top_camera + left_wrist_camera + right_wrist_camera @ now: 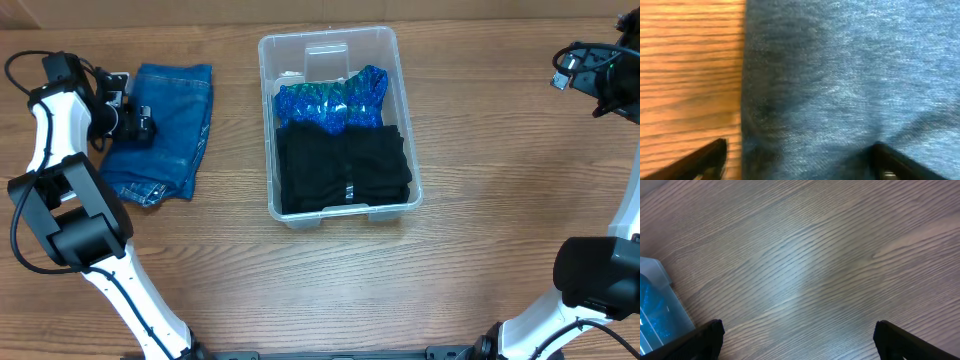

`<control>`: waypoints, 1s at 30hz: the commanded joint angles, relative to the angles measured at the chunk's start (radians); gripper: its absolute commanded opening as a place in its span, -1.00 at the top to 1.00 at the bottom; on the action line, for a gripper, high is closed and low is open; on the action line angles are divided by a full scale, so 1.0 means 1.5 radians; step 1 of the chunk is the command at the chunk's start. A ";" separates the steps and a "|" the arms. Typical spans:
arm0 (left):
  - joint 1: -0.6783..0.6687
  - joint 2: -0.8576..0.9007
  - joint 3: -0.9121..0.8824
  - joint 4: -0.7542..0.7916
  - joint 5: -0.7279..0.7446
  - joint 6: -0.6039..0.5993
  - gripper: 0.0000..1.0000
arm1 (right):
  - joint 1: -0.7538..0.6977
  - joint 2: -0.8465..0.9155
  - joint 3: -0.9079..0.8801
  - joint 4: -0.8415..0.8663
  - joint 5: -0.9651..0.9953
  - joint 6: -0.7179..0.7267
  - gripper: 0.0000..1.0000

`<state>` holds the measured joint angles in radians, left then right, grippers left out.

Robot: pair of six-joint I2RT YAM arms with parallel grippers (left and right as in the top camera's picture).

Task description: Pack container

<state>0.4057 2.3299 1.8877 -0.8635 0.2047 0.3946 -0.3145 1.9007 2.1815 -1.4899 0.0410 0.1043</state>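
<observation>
The clear container (pixel 400 60) stands mid-table, holding a blue patterned garment (pixel 332 100) at the back and a folded black garment (pixel 342 168) at the front. Folded blue jeans (pixel 175 125) lie to its left. My left gripper (pixel 142 128) sits low over the jeans' left edge. In the left wrist view the left gripper (pixel 800 165) is open, with one finger (pixel 710 159) over bare wood and the other over the jeans (pixel 850 75). My right gripper (pixel 600 90) hovers at the far right; the right wrist view shows the right gripper (pixel 800 340) open over bare wood.
A corner of the container (pixel 660 310) shows at the left edge of the right wrist view. The wooden table (pixel 500 200) stretches between the container and the right arm. Both arm bases stand at the front edge, well in from the corners.
</observation>
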 commanded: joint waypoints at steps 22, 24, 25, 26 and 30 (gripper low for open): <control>-0.008 0.103 0.479 -0.477 0.387 -0.183 0.92 | -0.001 -0.009 0.011 0.002 0.002 0.000 -1.00; -0.013 0.103 0.551 -0.509 0.405 -0.220 0.92 | -0.001 -0.009 0.011 0.002 0.002 0.000 -1.00; -0.017 0.103 0.585 -0.520 0.401 -0.246 0.92 | -0.001 -0.009 0.011 0.002 0.002 0.000 -1.00; -0.023 0.103 0.637 -0.535 0.392 -0.283 0.92 | -0.001 -0.009 0.011 0.002 0.002 0.000 -1.00; -0.061 0.093 0.804 -0.551 0.375 -0.390 0.92 | -0.001 -0.009 0.011 0.002 0.002 0.000 -1.00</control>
<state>0.3683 2.5156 2.9047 -1.6958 0.6624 -0.0036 -0.3141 1.9007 2.1815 -1.4899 0.0406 0.1040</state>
